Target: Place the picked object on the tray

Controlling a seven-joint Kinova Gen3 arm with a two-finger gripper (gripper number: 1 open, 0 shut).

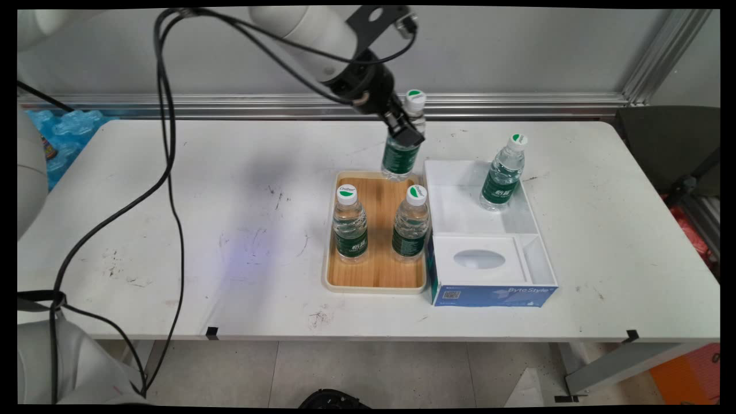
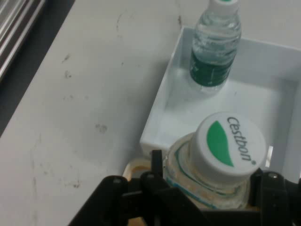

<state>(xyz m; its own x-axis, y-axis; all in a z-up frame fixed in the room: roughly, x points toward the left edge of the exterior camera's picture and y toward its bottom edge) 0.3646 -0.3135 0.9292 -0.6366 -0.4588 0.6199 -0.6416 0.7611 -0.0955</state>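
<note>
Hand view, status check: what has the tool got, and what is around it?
Black two-finger tool shut on a clear plastic water bottle with green label and white cap. Bottle held above far end of wooden tray. Two like bottles on tray; another in white box alongside.

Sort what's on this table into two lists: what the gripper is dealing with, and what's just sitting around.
In hand:
- gripper, shut on held bottle
- wooden tray, beneath the held bottle's base

Sitting around:
- left tray bottle
- right tray bottle
- white box
- box bottle, standing in the white box
- tissue box
</note>
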